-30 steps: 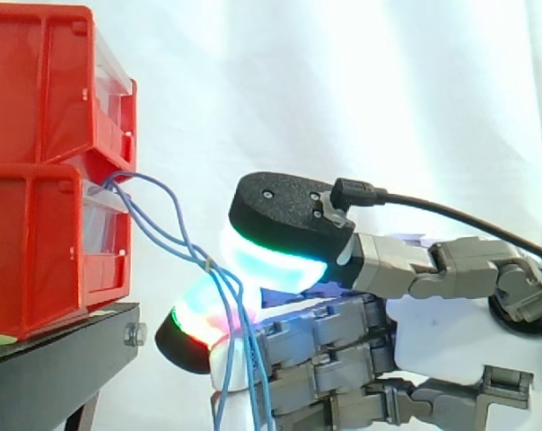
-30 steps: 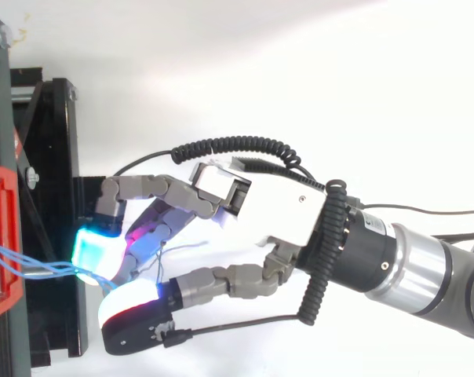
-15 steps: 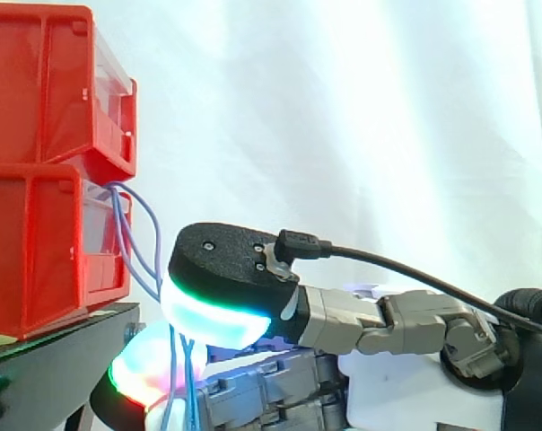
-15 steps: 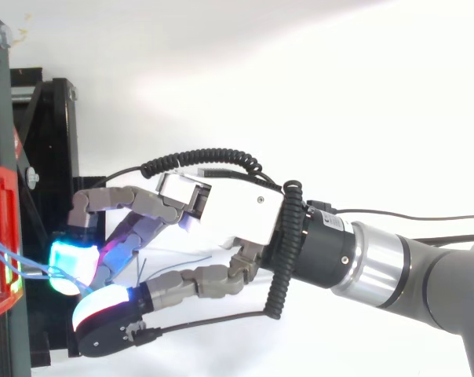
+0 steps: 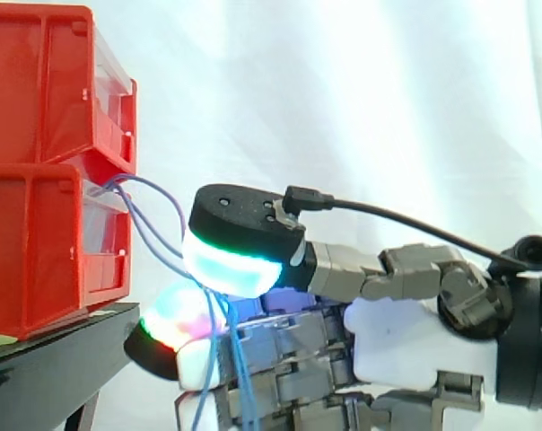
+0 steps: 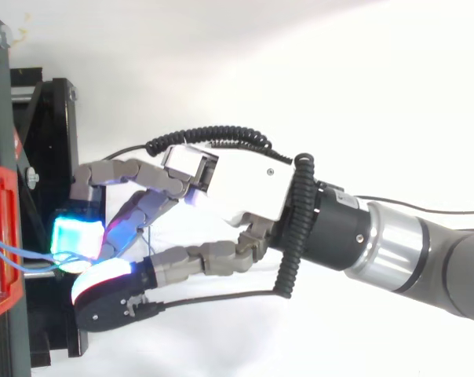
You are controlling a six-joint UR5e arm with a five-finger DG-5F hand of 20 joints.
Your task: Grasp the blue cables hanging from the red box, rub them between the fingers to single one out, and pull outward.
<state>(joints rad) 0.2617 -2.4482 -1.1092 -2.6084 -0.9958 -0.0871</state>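
Note:
Thin blue cables (image 5: 120,183) come out of the front of the lower red bin (image 5: 38,251), loop to the right and drop between the hand's pads. My hand (image 5: 406,350) reaches in from the right. Its black-backed thumb pad (image 5: 240,242) glows cyan-green above the cables, and a finger pad (image 5: 168,332) glows red and green below them. The cables are pinched between these pads and hang on down past the fingers. From above, the cables (image 6: 21,255) run from the red bin (image 6: 1,236) to the closed fingertips of my hand (image 6: 245,184).
A second red bin (image 5: 38,81) is stacked on the lower one. Both rest on a black stand (image 5: 65,359) at the left, and my fingertips hover just off its edge (image 6: 52,141). A white curtain lies behind.
The hand pushed left toward the bins, letting the cables go slack. It has since drawn back a little to the right and up, and the cable loop stretches out again.

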